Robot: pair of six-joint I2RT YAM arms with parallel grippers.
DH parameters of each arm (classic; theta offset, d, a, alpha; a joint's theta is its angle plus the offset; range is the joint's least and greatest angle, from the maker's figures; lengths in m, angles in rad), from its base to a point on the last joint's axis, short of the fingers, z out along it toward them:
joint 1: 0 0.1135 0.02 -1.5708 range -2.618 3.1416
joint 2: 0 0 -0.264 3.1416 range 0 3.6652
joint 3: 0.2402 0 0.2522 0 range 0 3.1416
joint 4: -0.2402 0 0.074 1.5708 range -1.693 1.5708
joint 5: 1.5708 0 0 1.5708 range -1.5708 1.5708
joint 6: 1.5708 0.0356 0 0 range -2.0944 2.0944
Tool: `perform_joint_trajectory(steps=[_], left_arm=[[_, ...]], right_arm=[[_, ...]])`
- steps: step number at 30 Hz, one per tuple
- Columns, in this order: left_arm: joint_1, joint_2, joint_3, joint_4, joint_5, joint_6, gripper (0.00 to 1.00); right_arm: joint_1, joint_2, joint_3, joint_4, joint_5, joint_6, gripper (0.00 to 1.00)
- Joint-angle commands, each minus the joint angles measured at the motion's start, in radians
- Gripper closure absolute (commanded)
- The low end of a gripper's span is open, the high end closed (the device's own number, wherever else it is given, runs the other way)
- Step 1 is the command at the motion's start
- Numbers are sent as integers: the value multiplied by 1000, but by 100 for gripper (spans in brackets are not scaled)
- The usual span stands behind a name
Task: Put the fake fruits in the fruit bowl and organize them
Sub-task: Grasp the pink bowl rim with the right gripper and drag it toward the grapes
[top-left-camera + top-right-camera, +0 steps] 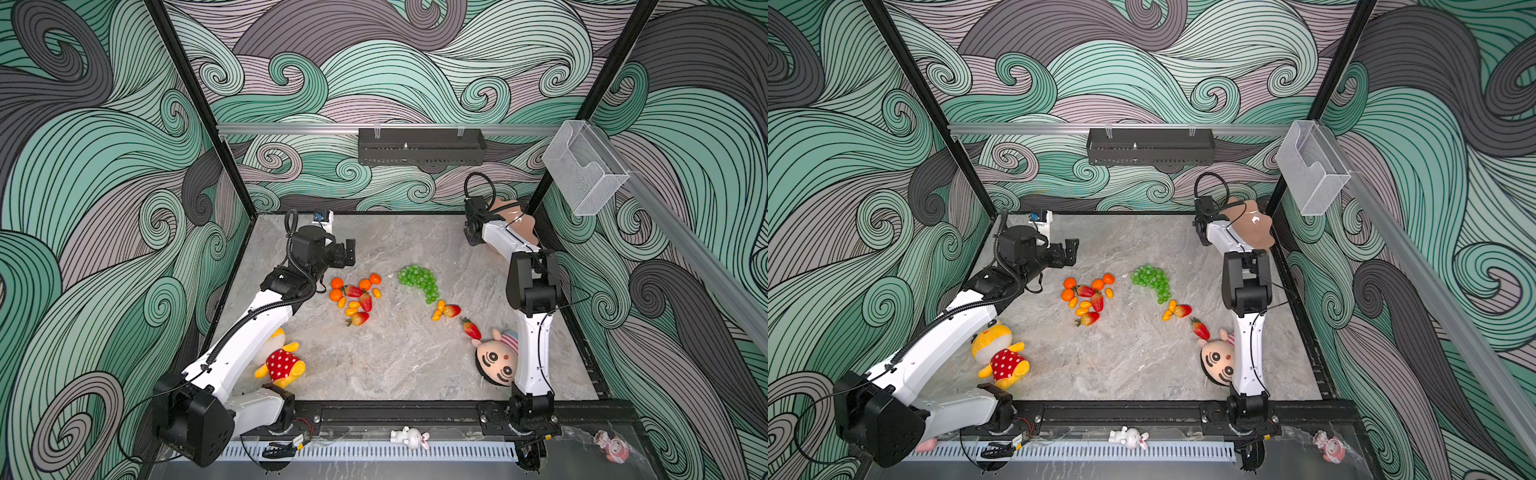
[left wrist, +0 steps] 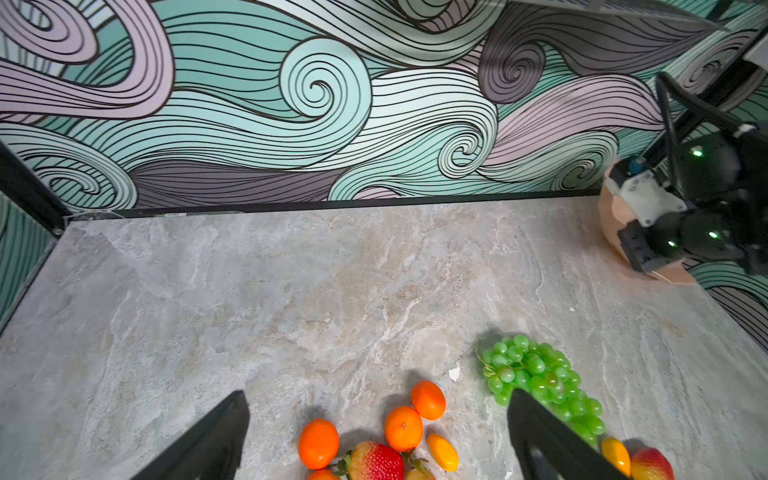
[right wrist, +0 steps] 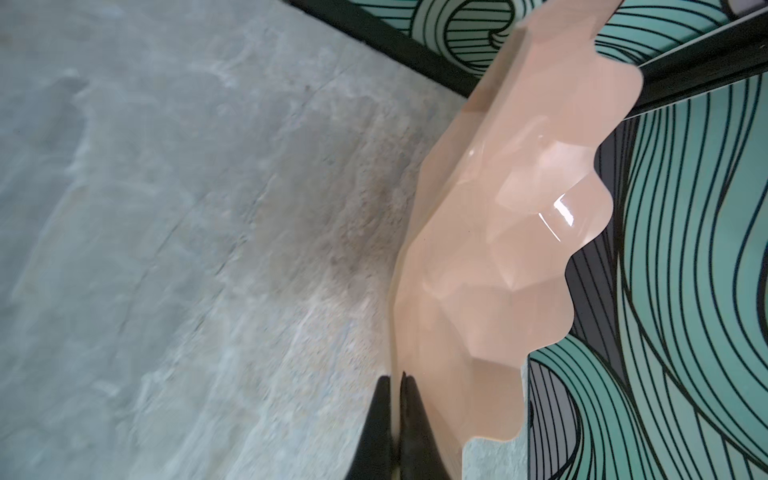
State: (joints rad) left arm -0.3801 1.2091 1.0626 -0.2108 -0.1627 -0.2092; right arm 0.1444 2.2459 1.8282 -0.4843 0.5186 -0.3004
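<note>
Salmon-pink fruit bowl (image 3: 498, 249), at the table's (image 1: 395, 361) one o'clock corner, is pinched by its rim in the right gripper (image 3: 397, 415), so fetching is judged in hand; next it should be set beside the central fake fruits (image 1: 365, 301), where the left gripper (image 2: 376, 395) is held wide, empty.

Left tool (image 2: 376, 395) spread wide, empty; right tool (image 3: 395, 380) clamped on fruit bowl (image 3: 498, 249) rim.

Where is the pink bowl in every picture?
Top view: fruit bowl in the far right corner.
Top view: fruit bowl, same corner.
Left wrist: far beyond the grape bunch.
Right wrist: close up, rim pinched by the right gripper.
Shared landmark: black corner post beside it.
</note>
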Motion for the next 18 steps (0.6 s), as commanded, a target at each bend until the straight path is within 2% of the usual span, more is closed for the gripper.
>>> perform_joint_trajectory(steps=[1, 5, 11, 18], left_arm=[[13, 11, 51, -54, -73, -26, 1], [14, 23, 61, -99, -91, -50, 1], [13, 22, 69, -215, -44, -122, 1], [14, -64, 23, -312, -45, -201, 1]], right_arm=[[49, -133, -116, 73, -126, -22, 100], [85, -213, -183, 55, -286, -26, 100], [171, -219, -161, -9, -386, -41, 100], [313, -148, -80, -92, -390, -113, 100]])
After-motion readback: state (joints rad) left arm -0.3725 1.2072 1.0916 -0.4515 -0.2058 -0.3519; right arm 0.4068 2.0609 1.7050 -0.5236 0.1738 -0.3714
